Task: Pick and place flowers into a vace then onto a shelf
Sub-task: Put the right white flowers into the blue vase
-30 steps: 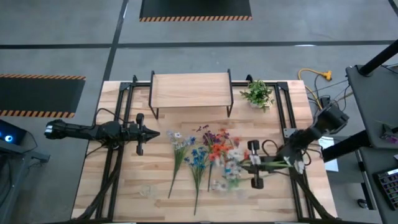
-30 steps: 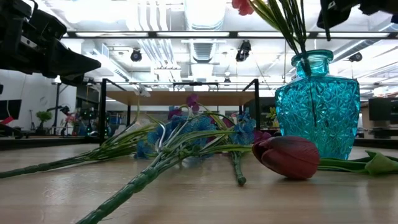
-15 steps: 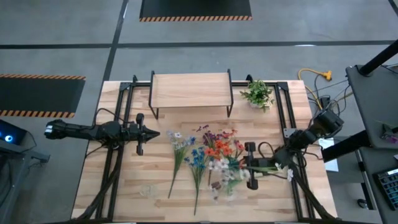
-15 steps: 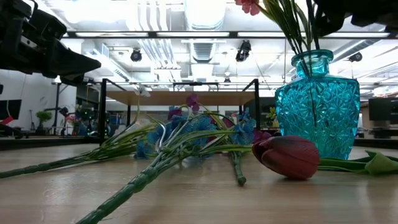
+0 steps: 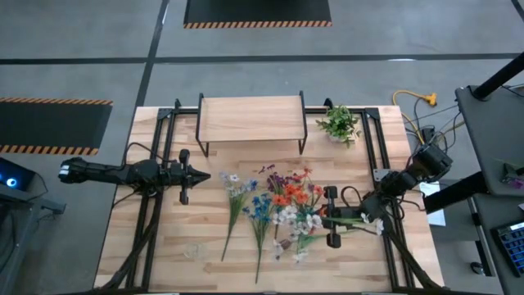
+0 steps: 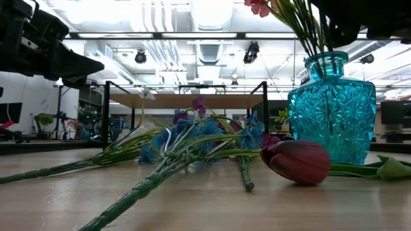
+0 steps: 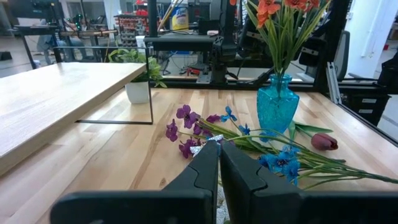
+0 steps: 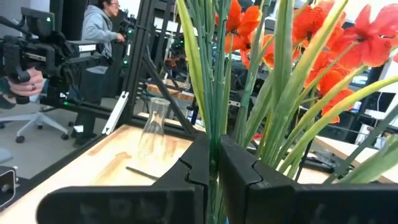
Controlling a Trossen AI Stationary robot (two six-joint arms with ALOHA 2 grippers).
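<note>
My left gripper [image 5: 214, 174] hangs with its dark fingers pressed together on nothing, over the left part of the pale, grained wooden table [image 5: 164, 246]. Just past its tip lie loose flowers [image 5: 260, 211]: thin green stems with small blue, white and purple blooms, their long axes running toward the table's near edge, blooms pointing toward the shelf [image 5: 251, 119]. That shelf, a flat light plank on thin black legs, stands beyond and to the right of this gripper.

Further right, my right gripper [image 5: 326, 216] is clamped on a bunch of white blooms [image 5: 296, 205], beside unheld orange-red ones whose straight stems drop into the faceted turquoise glass vase [image 6: 331, 109]. The bunch stands nearly upright, blooms up. A dark red bud [image 6: 303, 161], smooth and oval, lies beside the vase's foot.

Since a second ago, this bunch and gripper have moved leftward a little and the vase has shifted slightly right in the low view.
</note>
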